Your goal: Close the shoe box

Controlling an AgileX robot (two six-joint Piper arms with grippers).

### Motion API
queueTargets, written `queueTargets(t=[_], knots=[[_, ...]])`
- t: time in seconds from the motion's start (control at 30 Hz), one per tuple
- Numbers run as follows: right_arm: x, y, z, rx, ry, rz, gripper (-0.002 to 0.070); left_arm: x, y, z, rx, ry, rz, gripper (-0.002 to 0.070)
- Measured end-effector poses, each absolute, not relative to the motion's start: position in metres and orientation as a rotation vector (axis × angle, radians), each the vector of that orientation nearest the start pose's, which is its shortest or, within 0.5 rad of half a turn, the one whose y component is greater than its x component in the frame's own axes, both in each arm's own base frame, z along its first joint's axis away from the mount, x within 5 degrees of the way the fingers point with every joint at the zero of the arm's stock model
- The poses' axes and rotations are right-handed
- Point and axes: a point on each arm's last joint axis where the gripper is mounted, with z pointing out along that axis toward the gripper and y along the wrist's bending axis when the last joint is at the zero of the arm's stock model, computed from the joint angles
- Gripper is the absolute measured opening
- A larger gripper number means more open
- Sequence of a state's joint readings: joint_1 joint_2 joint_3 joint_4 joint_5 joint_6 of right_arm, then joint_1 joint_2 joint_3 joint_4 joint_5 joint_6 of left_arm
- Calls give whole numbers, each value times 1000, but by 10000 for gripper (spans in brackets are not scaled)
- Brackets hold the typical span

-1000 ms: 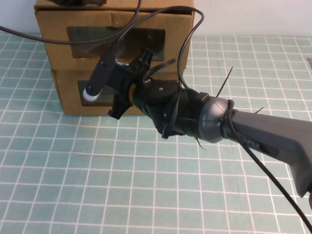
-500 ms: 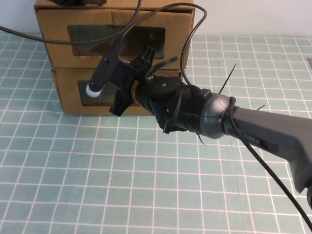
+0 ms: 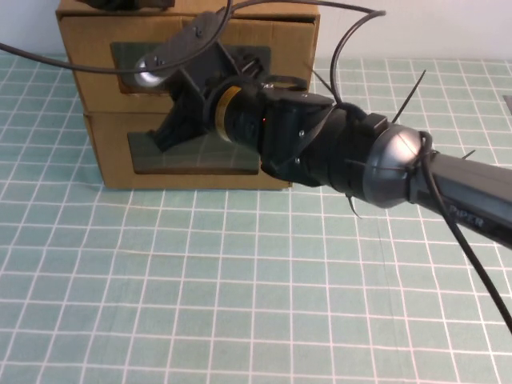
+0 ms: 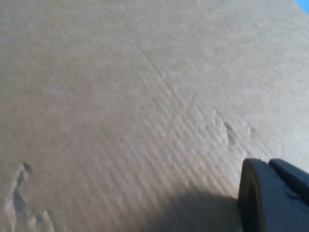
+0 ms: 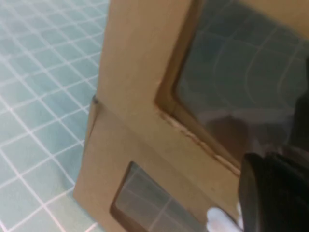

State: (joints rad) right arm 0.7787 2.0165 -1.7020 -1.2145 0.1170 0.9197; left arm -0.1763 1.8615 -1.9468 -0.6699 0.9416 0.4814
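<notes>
Two brown cardboard boxes are stacked at the table's back left. The upper one is the shoe box [image 3: 88, 80], and its clear window [image 5: 241, 82] shows in the upper right of the right wrist view. A small white tab [image 5: 217, 220] shows between its window and the lower twin box's window [image 5: 145, 203]. My right gripper [image 3: 250, 66] is shut, right at the shoe box's front beside the window; it also shows in its wrist view [image 5: 270, 193]. My left gripper [image 3: 128, 3] is shut and rests over the shoe box's top face [image 4: 120, 96], where it also shows close up [image 4: 273, 193].
The twin box [image 3: 108, 172] sits on the green checked mat [image 3: 200, 280]. The right arm [image 3: 448, 192] stretches from the right edge across to the boxes, with black cables looping above it. A white wall runs behind the boxes.
My right gripper and wrist have risen from the lower box's window to the upper box's window and moved closer to the boxes. The left gripper has not moved.
</notes>
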Motion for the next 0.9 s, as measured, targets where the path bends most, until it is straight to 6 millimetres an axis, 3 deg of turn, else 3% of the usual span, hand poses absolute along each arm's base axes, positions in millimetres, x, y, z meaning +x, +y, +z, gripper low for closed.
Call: queueTargets(t=[0.23, 0.43, 0.63, 0.73, 0.9], knots=[[355, 320, 320, -722, 1755, 190, -14, 392, -115, 424, 556, 2072, -619, -5], [332, 296, 345, -845, 1885, 16, -14, 363, -108, 459, 573, 1988, -559, -5], [305, 273, 381, -909, 1985, 12, -14, 324, -96, 492, 579, 1966, -455, -5], [297, 249, 411, -842, 1966, 19, -14, 301, -88, 505, 600, 1971, -395, -5], [296, 177, 454, -608, 2009, 19, -14, 263, -75, 515, 592, 1973, -297, -5]])
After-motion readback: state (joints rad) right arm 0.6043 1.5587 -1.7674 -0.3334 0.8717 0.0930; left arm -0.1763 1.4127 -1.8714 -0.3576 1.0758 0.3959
